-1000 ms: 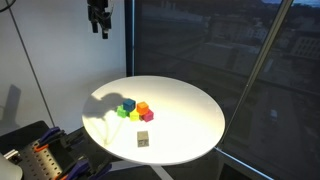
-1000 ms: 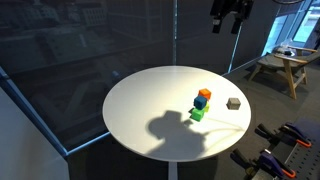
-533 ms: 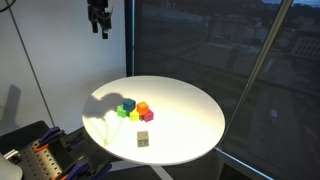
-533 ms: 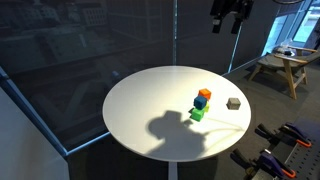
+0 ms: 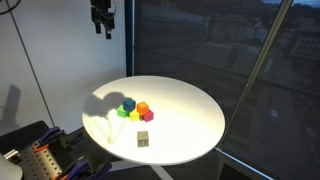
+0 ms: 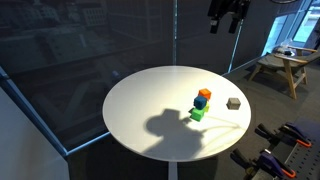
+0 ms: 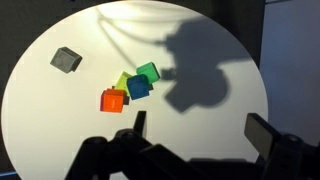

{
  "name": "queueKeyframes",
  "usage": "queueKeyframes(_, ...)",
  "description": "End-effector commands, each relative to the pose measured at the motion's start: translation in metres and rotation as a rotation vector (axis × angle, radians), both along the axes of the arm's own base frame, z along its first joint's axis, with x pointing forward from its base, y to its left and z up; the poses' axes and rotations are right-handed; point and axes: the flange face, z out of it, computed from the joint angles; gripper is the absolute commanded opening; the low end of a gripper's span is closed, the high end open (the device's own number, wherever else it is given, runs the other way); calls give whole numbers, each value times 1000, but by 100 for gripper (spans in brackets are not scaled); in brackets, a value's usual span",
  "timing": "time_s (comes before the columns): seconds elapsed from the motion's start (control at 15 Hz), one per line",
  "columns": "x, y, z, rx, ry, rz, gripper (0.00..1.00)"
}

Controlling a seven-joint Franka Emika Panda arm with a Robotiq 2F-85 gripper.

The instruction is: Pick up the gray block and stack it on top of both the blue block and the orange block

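Note:
The gray block lies alone on the round white table, apart from a cluster of coloured cubes. In the cluster the blue block and the orange block sit close together. My gripper hangs high above the table, open and empty, well away from all blocks.
A green cube, a yellow cube and a pink cube belong to the cluster. Dark windows surround the table. A wooden chair and equipment stand beside it.
The gripper has shifted very slightly; the blocks have not moved.

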Motion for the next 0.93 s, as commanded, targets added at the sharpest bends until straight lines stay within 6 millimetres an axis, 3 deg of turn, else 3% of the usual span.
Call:
queueKeyframes(0.0, 19, 1, 9, -18, -24, -19, 100)
queueKeyframes(0.4, 41, -7, -4, -28, -44, -44, 100)
queueKeyframes(0.87, 40, -68, -8, -9, -29, -166, 100)
